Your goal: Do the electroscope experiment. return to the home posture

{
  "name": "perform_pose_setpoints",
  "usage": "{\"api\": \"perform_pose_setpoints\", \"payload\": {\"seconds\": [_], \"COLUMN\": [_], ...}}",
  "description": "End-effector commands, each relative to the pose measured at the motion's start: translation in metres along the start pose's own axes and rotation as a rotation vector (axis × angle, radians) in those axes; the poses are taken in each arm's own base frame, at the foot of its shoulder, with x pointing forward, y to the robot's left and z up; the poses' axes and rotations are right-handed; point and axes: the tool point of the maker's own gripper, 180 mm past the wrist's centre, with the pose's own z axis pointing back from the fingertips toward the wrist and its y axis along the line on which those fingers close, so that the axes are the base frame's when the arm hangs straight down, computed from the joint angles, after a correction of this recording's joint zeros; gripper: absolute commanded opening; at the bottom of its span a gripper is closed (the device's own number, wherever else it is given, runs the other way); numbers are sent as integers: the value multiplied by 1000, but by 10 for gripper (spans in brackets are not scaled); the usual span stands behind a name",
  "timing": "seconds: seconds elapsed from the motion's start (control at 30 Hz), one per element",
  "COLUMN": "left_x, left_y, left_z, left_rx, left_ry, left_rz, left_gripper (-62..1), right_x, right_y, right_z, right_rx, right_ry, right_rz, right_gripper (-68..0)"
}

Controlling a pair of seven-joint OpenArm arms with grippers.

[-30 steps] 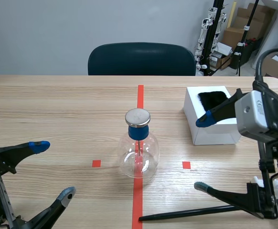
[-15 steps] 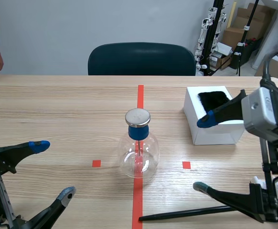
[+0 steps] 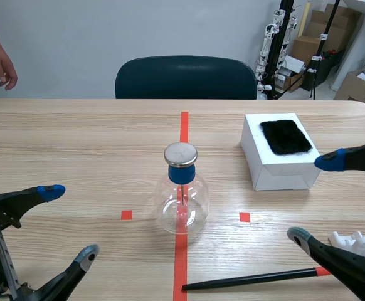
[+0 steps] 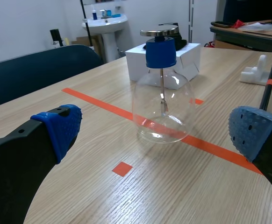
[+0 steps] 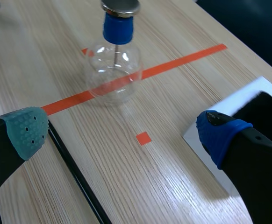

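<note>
— What colours do we have ahead of the left gripper (image 3: 69,221)?
— We see a clear flask (image 3: 181,204) with a blue stopper (image 3: 181,174) and a silver cap (image 3: 180,153).
— And our pads (image 5: 27,129)?
— Dotted. On the right gripper (image 3: 313,199) we have one grey-green and one blue. On the left, one is blue and one blue-grey.
— Beside the right one?
— We see a white box (image 3: 276,169) with black fur (image 3: 285,136), and a black rod (image 3: 251,279) with an orange band (image 3: 321,271). Our table (image 3: 76,138) is pale wood grain with orange-red tape (image 3: 184,128).

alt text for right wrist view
A glass flask with a blue stopper and metal cap stands on an orange tape line, ahead of the open right gripper. A black rod lies beside one finger, a white box beside the other.
</note>
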Motion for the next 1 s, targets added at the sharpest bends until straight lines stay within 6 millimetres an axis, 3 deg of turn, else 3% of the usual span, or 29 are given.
{"api": "perform_pose_setpoints", "payload": {"seconds": [0.0,0.27,0.53,0.77,0.97], "left_x": [9,7,24,36,55], "left_y": [7,2,2,-26,-47], "left_z": [4,11,18,14,13], "left_rx": [47,72,143,92,78], "left_ry": [-40,65,145,226,229], "left_rz": [10,-9,-17,-9,17], "left_gripper": [14,14,14,14,14], "right_x": [15,31,33,30,40], "right_y": [-1,4,24,49,53], "right_z": [1,18,27,33,41], "right_rx": [-27,-159,-232,-192,-222], "right_ry": [-47,-52,-61,-55,-116], "right_rz": [8,26,-53,-42,-33], "right_gripper": [4,4,4,4,4]}}
